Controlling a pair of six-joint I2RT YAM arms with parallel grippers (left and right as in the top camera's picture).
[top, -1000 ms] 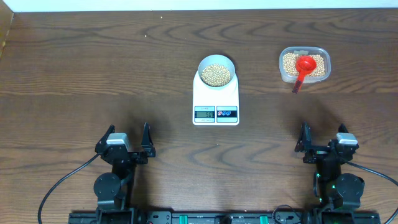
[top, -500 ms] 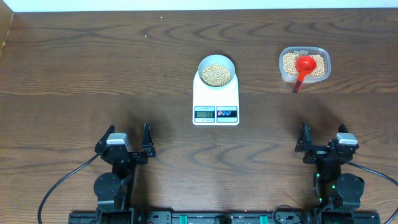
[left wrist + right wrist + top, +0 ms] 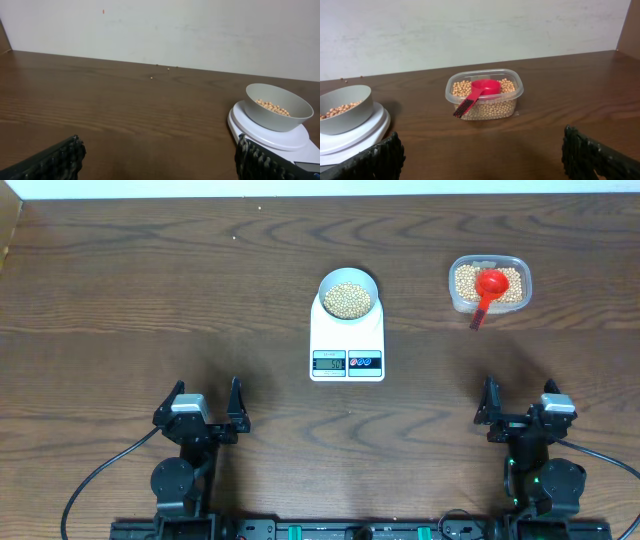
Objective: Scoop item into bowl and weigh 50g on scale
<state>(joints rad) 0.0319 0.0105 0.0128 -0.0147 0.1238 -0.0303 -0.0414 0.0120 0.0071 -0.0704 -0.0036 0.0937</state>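
The pale bowl (image 3: 348, 295) holds beige beans (image 3: 347, 300) and stands on the white scale (image 3: 347, 340) at the table's middle; its LCD display (image 3: 329, 361) is lit. The bowl (image 3: 278, 106) and scale (image 3: 265, 135) show at the right of the left wrist view, and the bowl (image 3: 342, 108) on the scale (image 3: 357, 136) at the left of the right wrist view. My left gripper (image 3: 205, 412) is open and empty near the front edge. My right gripper (image 3: 520, 408) is open and empty at the front right.
A clear plastic tub (image 3: 489, 284) of beans with a red scoop (image 3: 486, 290) in it stands at the back right, also in the right wrist view (image 3: 484, 95). A few stray beans (image 3: 160, 70) lie by the back wall.
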